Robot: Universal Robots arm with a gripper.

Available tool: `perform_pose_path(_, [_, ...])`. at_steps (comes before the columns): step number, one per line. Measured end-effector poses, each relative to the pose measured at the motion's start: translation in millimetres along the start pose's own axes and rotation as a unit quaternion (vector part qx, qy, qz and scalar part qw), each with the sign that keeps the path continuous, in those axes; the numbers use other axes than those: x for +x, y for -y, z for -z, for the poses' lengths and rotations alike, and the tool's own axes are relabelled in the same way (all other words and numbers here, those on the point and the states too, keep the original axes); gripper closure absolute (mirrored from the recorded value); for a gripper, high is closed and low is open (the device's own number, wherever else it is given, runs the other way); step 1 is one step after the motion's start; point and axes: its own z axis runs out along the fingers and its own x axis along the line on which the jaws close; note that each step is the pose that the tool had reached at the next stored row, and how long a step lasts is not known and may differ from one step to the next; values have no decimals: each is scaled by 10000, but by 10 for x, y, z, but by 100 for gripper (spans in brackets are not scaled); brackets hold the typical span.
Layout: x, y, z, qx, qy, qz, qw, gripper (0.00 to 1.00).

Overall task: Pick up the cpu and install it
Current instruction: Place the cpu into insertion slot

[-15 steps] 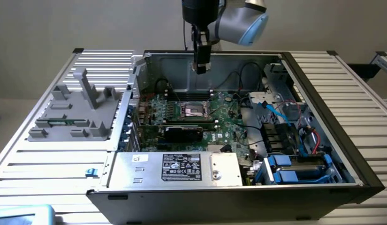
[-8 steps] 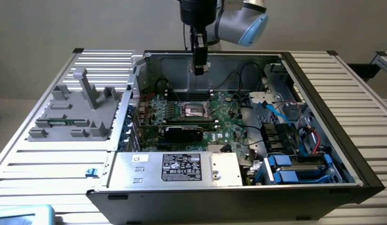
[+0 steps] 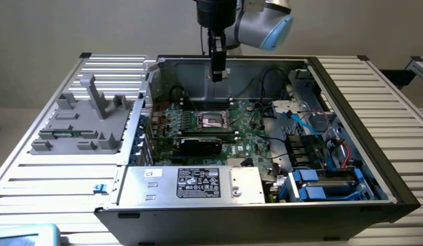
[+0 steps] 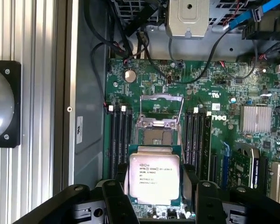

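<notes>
surface: grey slatted tabletop (image 3: 54, 174), open computer case (image 3: 266, 220) lying on it
end effector (image 3: 217, 77): clamped on the cpu, up above the motherboard (image 3: 252, 133)
cpu (image 4: 154, 179): between the fingers (image 4: 115, 198), printed silver top facing the wrist camera, in the air over the open socket (image 4: 156, 135)

The cpu (image 4: 154, 179) has a silver-grey top with small dark print. The board (image 4: 224, 93) is green, the claw (image 4: 156, 198) black. The table (image 3: 61, 174) is white with ribbed lines, the tray (image 3: 81, 128) grey, the cable (image 3: 300, 123) blue, the case (image 3: 266, 225) black.
</notes>
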Motion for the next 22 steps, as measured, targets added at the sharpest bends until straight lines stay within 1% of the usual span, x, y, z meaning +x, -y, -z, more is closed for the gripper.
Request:
perform_pose_path(3, [0,0,-2,0,-1,-1,10000,46])
perform_pose_path(4, [0,0,-5,-1,-11,-10,10000,46])
perform_pose_path(5, [0,0,-8,-2,-28,-30,10000,46])
perform_pose_path(7, [0,1,-16,-4,-76,-83,9999,46])
perform_pose_path(8, [-1,1,-18,-3,-87,-97,9999,46])
perform_pose_path(14, [-2,2,-30,-1,-86,-100,9999,46])
perform_pose_path(15, [-2,2,-43,-1,-79,-100,9999,46])
perform_pose_path(16, [-2,2,-54,-1,-65,-99,9999,46])
perform_pose_path(17, [-2,3,-64,-1,-45,-99,9999,46])
perform_pose_path(18, [-2,4,-74,-1,-21,-97,10000,46])
perform_pose_path(19, [-2,5,-80,0,9,-96,10000,46])
perform_pose_path(20, [-3,5,-86,0,49,-94,9999,46])
perform_pose_path(21, [-3,6,-93,-4,73,-93,9999,46])
perform_pose_path(22, [-3,7,-105,-12,74,-93,9999,46])
